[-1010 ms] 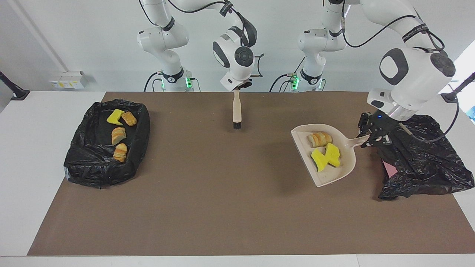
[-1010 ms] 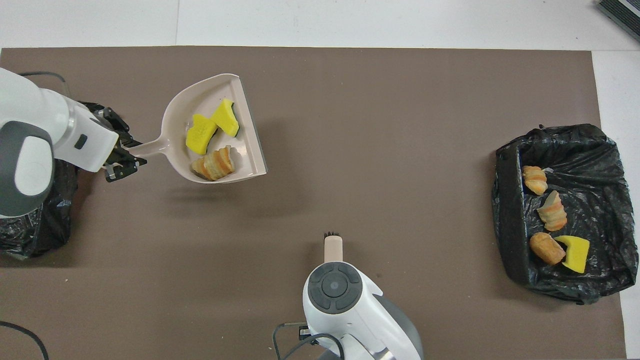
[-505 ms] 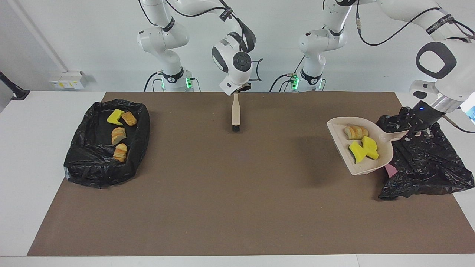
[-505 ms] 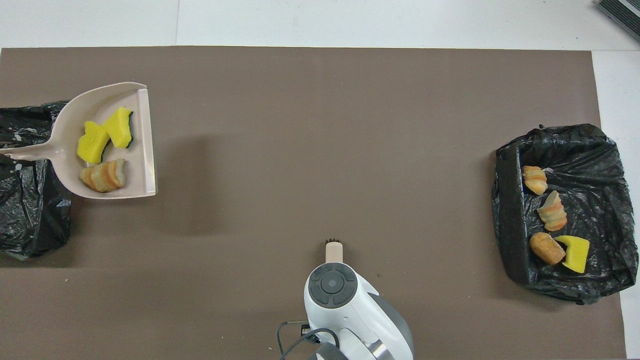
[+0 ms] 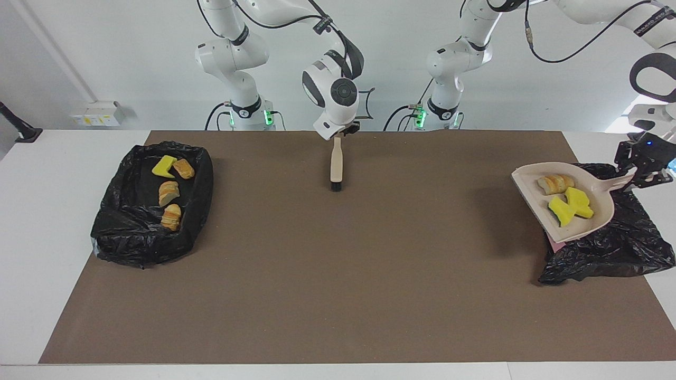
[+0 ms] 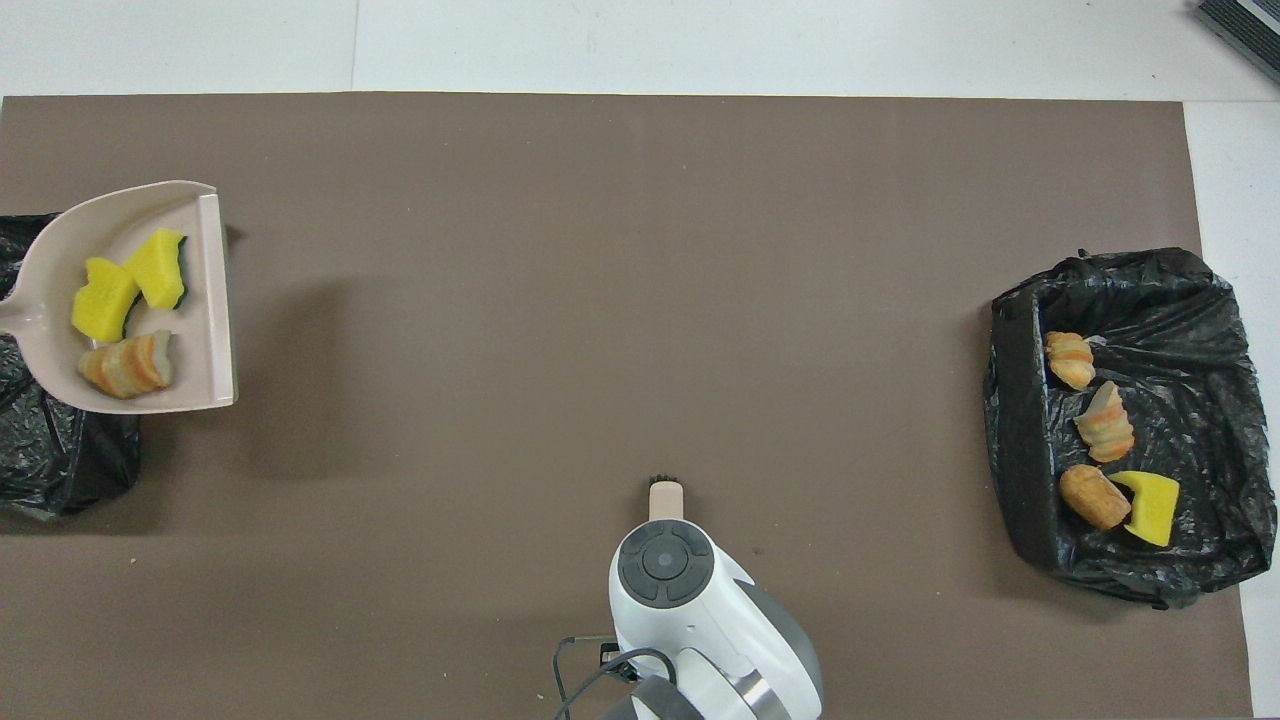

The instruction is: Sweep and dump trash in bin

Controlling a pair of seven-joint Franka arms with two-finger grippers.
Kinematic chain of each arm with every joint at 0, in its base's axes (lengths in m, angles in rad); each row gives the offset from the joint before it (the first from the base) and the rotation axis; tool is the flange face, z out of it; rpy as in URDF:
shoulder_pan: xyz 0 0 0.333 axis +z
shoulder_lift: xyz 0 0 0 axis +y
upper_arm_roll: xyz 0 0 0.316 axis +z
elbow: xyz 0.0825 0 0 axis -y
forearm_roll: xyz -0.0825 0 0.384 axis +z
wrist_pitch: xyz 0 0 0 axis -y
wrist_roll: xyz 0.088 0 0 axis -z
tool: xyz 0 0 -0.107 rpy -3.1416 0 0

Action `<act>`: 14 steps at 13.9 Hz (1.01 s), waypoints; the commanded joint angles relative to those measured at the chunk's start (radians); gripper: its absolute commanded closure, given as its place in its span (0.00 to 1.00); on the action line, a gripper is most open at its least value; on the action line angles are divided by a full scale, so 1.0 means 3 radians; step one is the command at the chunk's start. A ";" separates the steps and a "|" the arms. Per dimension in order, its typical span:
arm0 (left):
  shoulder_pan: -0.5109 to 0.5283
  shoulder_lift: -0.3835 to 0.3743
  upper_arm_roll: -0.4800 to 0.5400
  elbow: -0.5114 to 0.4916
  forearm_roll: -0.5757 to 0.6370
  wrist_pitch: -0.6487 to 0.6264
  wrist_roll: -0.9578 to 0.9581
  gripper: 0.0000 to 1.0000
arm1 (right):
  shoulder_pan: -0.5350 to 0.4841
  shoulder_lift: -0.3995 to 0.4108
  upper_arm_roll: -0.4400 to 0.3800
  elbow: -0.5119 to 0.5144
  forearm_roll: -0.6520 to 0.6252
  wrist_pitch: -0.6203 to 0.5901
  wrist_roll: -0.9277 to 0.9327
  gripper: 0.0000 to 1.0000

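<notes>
While the left gripper [image 5: 638, 177] stays clenched on the handle of the dustpan [image 5: 528, 177], the pan hangs at three o'clock in the facing view, over a black bag [image 5: 618, 248]. In the pan lies trash: two yellow sponges [image 5: 570, 207] and a bread lump [image 5: 553, 183]. At twelve o'clock the right gripper [image 5: 340, 133] sits at the top of the upright brush [image 5: 336, 163]; whether it grips cannot be told. At nine o'clock a second bag [image 5: 121, 232] holds four more pieces [image 5: 169, 192]. Lettering on the arm bands is too small to read.
</notes>
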 commanded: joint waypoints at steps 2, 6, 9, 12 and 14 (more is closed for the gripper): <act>0.0040 0.0107 0.0052 0.0162 0.0535 0.0293 0.0019 1.00 | -0.0268 0.0116 -0.0024 0.0402 -0.0405 0.0123 -0.0080 0.00; -0.0032 0.0087 0.0057 0.0131 0.1475 0.0453 -0.0210 1.00 | -0.0703 0.0049 -0.0024 0.0740 -0.0732 0.0107 -0.0151 0.00; -0.0225 0.0021 0.0052 0.0034 0.2252 0.0417 -0.0624 1.00 | -0.0846 0.0054 -0.0039 0.0904 -0.1039 0.0128 -0.0162 0.00; -0.0409 -0.0204 0.0047 -0.0333 0.3131 0.0483 -0.1170 1.00 | -0.0653 0.0075 -0.0513 0.1042 -0.1448 0.0133 -0.0177 0.00; -0.0588 -0.0428 0.0052 -0.0655 0.3592 0.0468 -0.1574 1.00 | -0.0693 0.0075 -0.0723 0.1190 -0.1612 0.0133 -0.0279 0.00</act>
